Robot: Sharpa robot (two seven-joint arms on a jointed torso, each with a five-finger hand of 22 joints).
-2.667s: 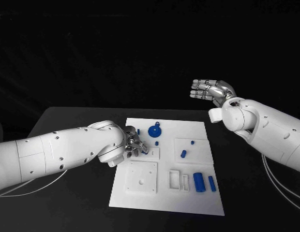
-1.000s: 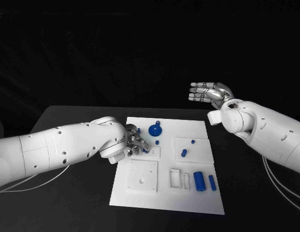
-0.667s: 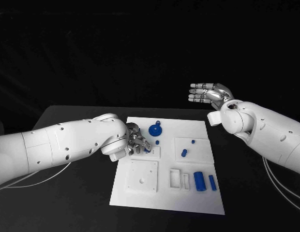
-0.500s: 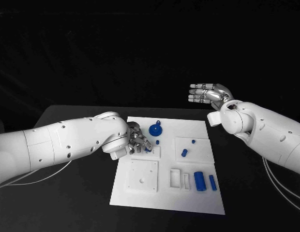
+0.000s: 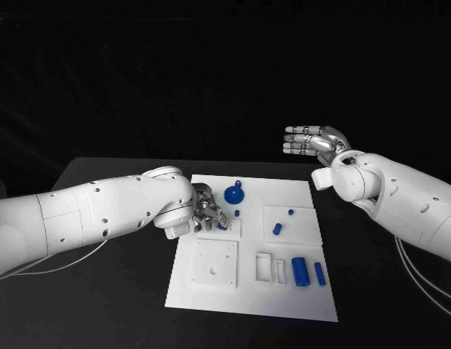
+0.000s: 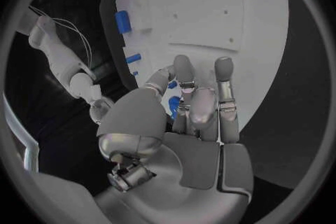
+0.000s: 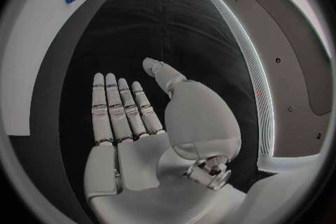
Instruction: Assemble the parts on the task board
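Task board (image 5: 289,305) lies flat on the black tabletop (image 5: 110,218), long axis running away from the robot.

Left hand (image 5: 206,216) is down over the board's left edge, just beside a small raised white oblong block (image 5: 229,230). In the left wrist view the fingers (image 6: 203,103) are curled in close together, and a small blue part (image 6: 174,105) sits between the thumb and the fingertips; it looks pinched, though most of the piece is hidden by the fingers.

Right hand (image 5: 316,138) is raised in the air beyond the far right corner of the board, well apart from every part. Right wrist view: fingers (image 7: 115,106) straight and side by side, thumb held away from them, palm bare, nothing held.

Parts on the board:
- blue round gear-like piece (image 5: 233,195) near the far left, just beyond the left hand
- small blue peg (image 5: 289,214) and short blue piece (image 5: 276,230) on the right-hand raised plate (image 5: 304,227)
- thick blue cylinder (image 5: 299,273) and thinner blue rod (image 5: 319,275) lying side by side near the right edge, close but apart
- white square plate with holes (image 5: 214,266) on the near left, white slotted frame (image 5: 268,269) beside it
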